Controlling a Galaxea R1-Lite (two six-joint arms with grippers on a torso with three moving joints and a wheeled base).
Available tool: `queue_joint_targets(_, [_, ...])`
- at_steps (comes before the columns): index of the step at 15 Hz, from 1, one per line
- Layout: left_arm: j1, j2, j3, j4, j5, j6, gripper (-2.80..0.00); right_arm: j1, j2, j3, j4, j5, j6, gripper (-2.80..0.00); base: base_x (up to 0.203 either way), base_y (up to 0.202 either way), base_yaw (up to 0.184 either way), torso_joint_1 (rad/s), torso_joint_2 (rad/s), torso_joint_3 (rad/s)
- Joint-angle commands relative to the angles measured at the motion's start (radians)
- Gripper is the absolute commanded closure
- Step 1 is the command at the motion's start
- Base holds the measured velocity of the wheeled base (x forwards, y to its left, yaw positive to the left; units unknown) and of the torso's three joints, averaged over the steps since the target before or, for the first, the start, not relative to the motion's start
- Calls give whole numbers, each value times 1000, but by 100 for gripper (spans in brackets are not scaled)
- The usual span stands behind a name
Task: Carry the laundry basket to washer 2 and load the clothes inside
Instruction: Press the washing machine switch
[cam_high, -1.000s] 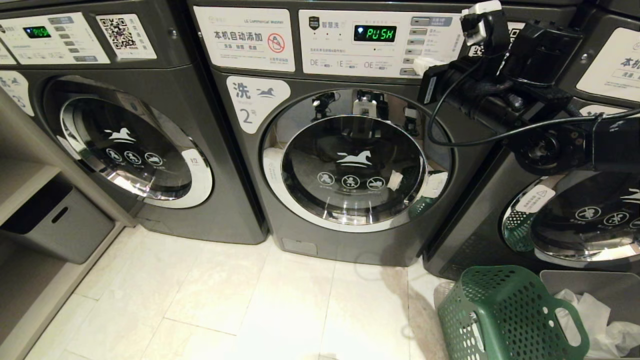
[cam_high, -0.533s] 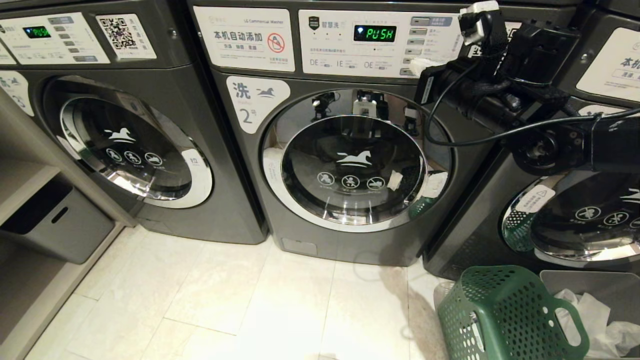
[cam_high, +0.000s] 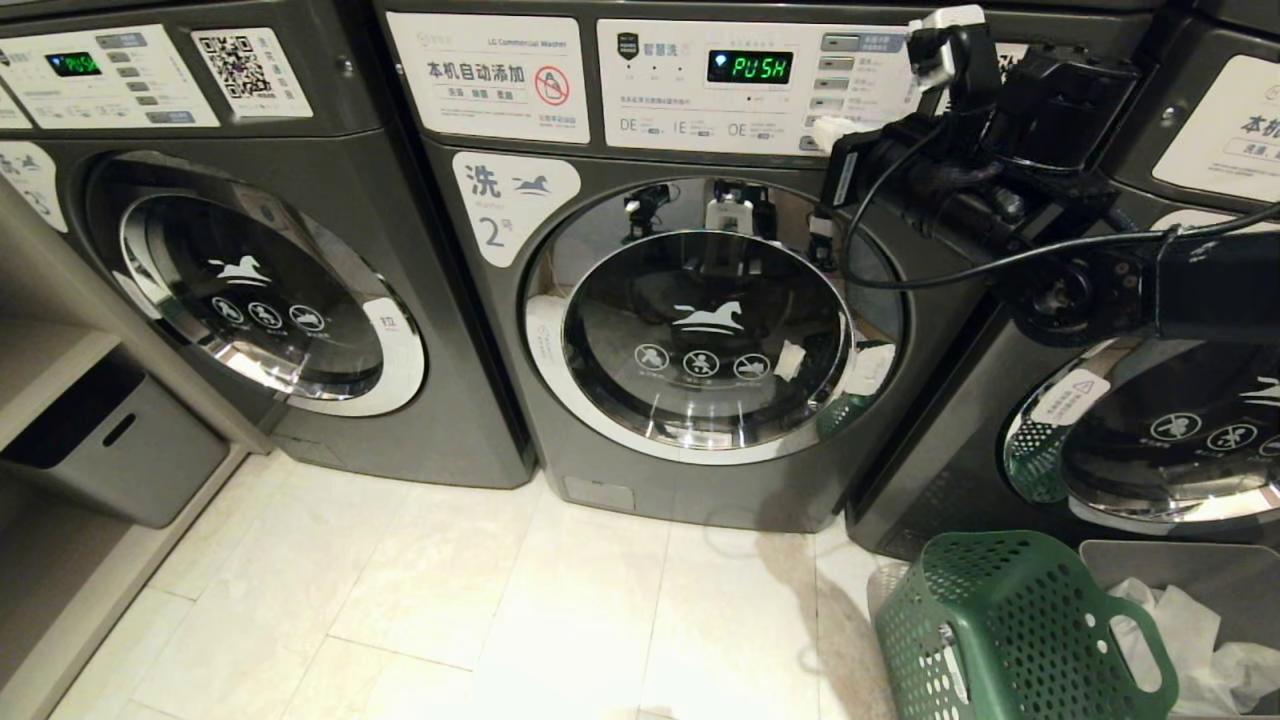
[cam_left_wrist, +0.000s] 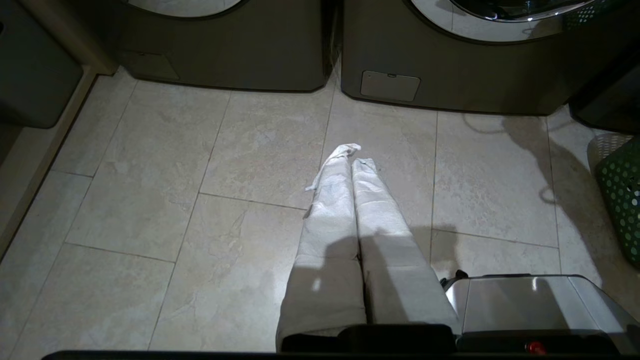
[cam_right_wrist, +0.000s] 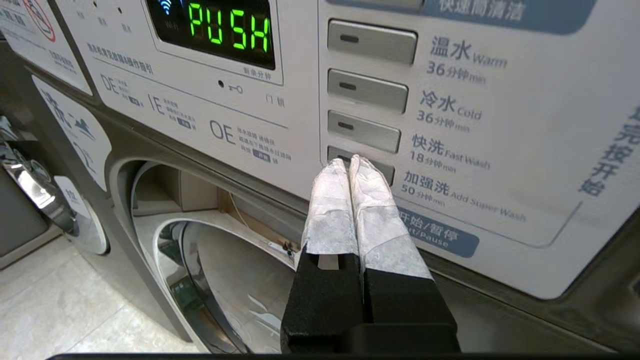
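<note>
At washer 2's (cam_high: 700, 300) control panel, the right end effector (cam_right_wrist: 349, 161) has its white-wrapped fingers pressed together, their tips at the lowest grey button (cam_right_wrist: 385, 172), beside the "Add Super Wash" label. Washer 2's door is closed. Low and to its right, the laundry basket (cam_high: 1010, 630) stands tilted on the floor. Over the floor tiles before washer 2, the left end effector (cam_left_wrist: 351, 159) hangs, fingers pressed together, holding nothing.

I see washer 2 (cam_high: 700, 330) in matt dark-grey metal, its door glossy glass in a chrome rim. The laundry basket (cam_high: 1010, 630) is perforated green plastic; the floor tiles (cam_left_wrist: 150, 200) below look smooth, faintly glossy stone.
</note>
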Motion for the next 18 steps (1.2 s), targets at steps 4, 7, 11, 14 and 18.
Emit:
queue_joint_targets(4, [0, 0, 0, 1, 0, 1, 0, -7, 27, -57, 30, 0, -1, 0, 0, 0, 0, 0, 0, 0])
queue_joint_targets(7, [0, -1, 0, 1, -1, 1, 0, -8, 26, -52, 32, -9, -1, 0, 0, 0, 0, 0, 0, 0])
queue_joint_targets(11, [0, 0, 0, 0, -1, 3, 0, -13, 6, -40, 31, -39, -2, 0, 0, 0, 0, 0, 0, 0])
queue_joint_targets(14, [0, 0, 0, 0, -1, 3, 0, -15, -10, -39, 32, -37, -4, 0, 0, 0, 0, 0, 0, 0])
queue_joint_targets(18, [0, 0, 1, 0, -1, 5, 0, -15, -25, -42, 29, -37, -8, 0, 0, 0, 0, 0, 0, 0])
